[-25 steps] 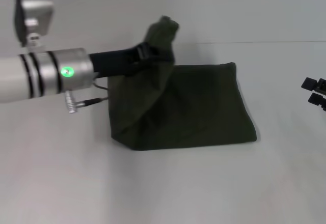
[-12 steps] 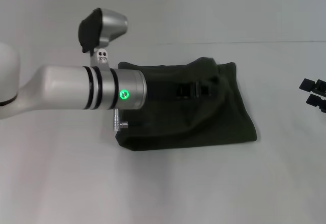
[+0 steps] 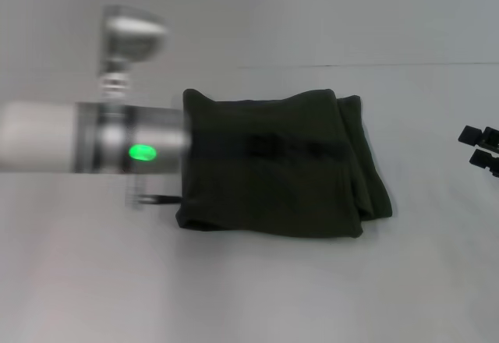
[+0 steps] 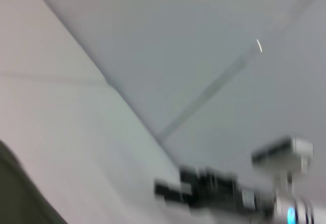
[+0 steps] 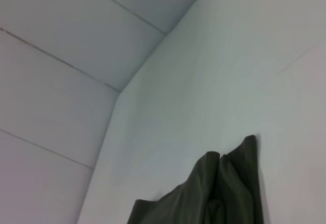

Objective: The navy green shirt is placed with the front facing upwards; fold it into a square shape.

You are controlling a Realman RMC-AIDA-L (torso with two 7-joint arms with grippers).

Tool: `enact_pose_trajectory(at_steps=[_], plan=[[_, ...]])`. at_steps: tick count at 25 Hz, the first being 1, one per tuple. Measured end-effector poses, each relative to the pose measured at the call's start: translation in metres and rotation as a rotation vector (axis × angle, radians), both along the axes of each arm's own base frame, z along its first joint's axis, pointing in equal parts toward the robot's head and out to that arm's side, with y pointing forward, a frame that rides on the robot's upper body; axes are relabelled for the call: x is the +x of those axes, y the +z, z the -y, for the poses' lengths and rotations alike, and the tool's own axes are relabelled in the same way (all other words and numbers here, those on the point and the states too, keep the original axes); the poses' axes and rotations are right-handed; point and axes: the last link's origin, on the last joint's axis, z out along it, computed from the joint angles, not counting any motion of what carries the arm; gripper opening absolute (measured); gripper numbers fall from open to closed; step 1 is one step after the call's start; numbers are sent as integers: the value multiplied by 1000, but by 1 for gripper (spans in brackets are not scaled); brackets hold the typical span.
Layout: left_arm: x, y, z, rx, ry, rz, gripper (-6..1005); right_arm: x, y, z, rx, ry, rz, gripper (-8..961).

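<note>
The shirt [image 3: 273, 167] lies on the white table [image 3: 257, 296] as a thick, roughly square bundle, folded in layers, with no lettering showing. It is soft, limp cloth: light, not fragile, and likely to sag and slide over itself if lifted by one layer only. The best hold is probably a pinch through all layers at a corner or along a folded edge, such as the stacked folds on the side nearest the right gripper [image 3: 482, 146], where two or three rounded edges overlap. The bundle is only slightly wider than deep, so its long axis runs across the table from the left arm toward the right gripper; where the collar points cannot be told.

The left gripper [image 3: 284, 146] reaches in low over the middle of the shirt, dark against the dark cloth and blurred, and it is opening, letting go of the fabric. The right gripper waits well apart from the shirt, beyond its layered edge; it is open.
</note>
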Motion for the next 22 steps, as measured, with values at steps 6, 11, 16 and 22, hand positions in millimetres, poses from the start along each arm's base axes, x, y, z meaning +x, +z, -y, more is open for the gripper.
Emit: enact_pose_trajectory(at_steps=[6,11,16,22], plan=[[-79,65,-1,136,407,202,650,0,-3,-1,-33,7,26,806],[-119,86,21,129,572,257,791,-5,-8,-4,-85,28,50,806],[-136,79,37,23,641,153,904,-16,-14,-16,-187,39,99,806],[-138,67,41,-38,664,103,946,-36,-9,-42,-250,30,136,806]])
